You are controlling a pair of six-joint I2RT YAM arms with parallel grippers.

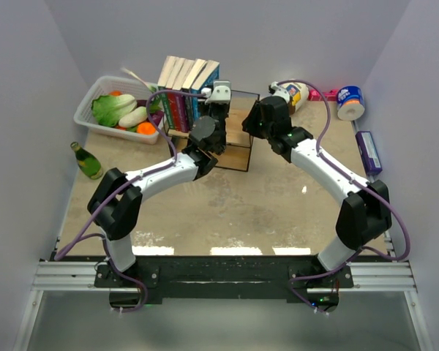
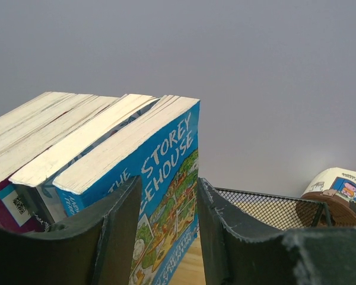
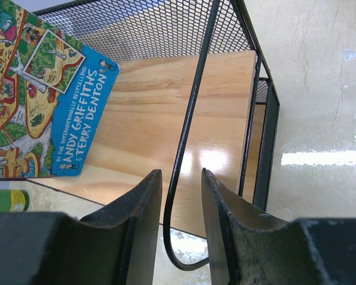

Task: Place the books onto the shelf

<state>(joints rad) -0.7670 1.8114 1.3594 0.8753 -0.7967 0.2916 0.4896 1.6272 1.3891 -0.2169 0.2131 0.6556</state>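
Several books [image 1: 184, 91] stand leaning in a row at the left end of the shelf [image 1: 238, 150], a black wire frame with a wooden board. The outermost is the blue "Treehouse" book [image 2: 166, 160], with cream-edged books [image 2: 47, 124] beside it. My left gripper [image 1: 214, 108] is open just right of the row; in the left wrist view the gripper [image 2: 168, 187] frames the blue cover without touching it. My right gripper [image 1: 254, 123] is at the shelf's right side. In its wrist view the gripper [image 3: 181, 178] straddles a thin black wire of the shelf [image 3: 166, 107], open, with gaps either side. The blue book [image 3: 47, 89] shows at upper left.
A white basket [image 1: 88, 117] of vegetables sits at the back left, with a green bottle [image 1: 86, 159] in front of it. At the back right are a round container [image 1: 296, 93], a blue-and-white roll [image 1: 350, 102] and a long purple box [image 1: 368, 151]. Walls close in on three sides.
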